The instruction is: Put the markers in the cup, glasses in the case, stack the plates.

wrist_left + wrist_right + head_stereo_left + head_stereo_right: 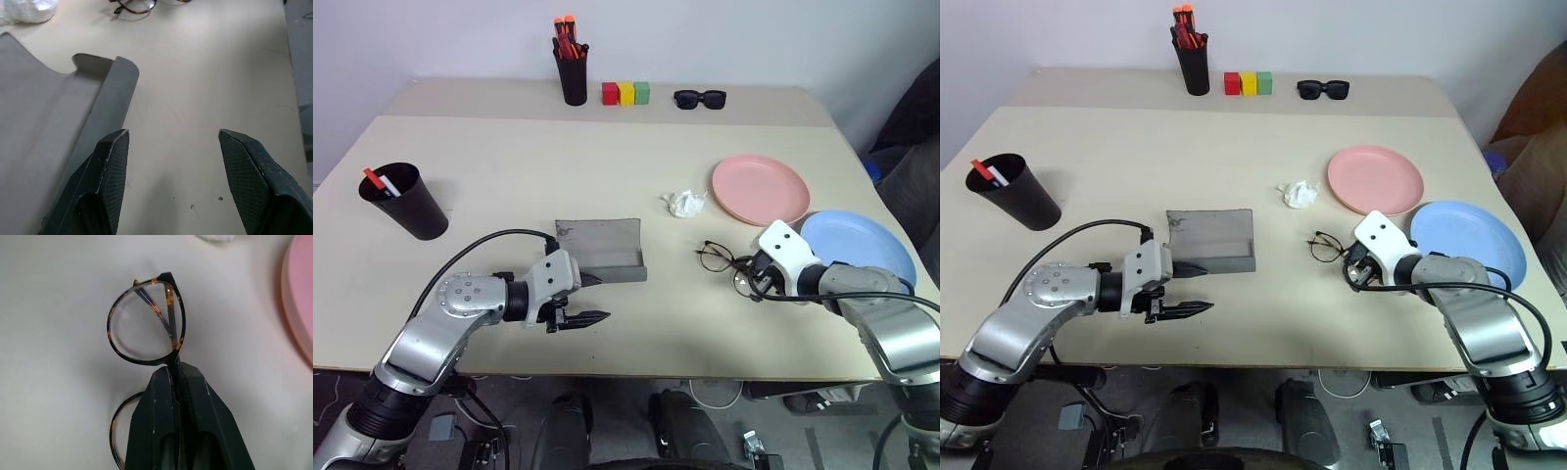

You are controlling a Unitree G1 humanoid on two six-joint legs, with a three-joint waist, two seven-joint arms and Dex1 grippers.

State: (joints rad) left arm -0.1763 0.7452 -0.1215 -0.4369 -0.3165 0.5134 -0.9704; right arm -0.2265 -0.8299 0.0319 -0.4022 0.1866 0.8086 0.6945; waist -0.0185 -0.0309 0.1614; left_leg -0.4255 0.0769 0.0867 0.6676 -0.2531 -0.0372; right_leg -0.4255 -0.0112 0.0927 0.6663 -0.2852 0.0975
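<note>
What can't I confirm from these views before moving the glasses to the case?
- Glasses: right wrist view, the near lens sits behind the shut right end effector; whether they have left the table is unclear.
- Case: head views, its near left corner is behind the left end effector.
- Cup: head views, the markers show tips alone; the wall hides the rest.

right gripper (pixel 175 374) pinches the glasses (pixel 146 325) at the bridge

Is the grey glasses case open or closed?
Open. The case lies on the table with its flap spread flat, and nothing is inside; the glasses lie apart.
</note>
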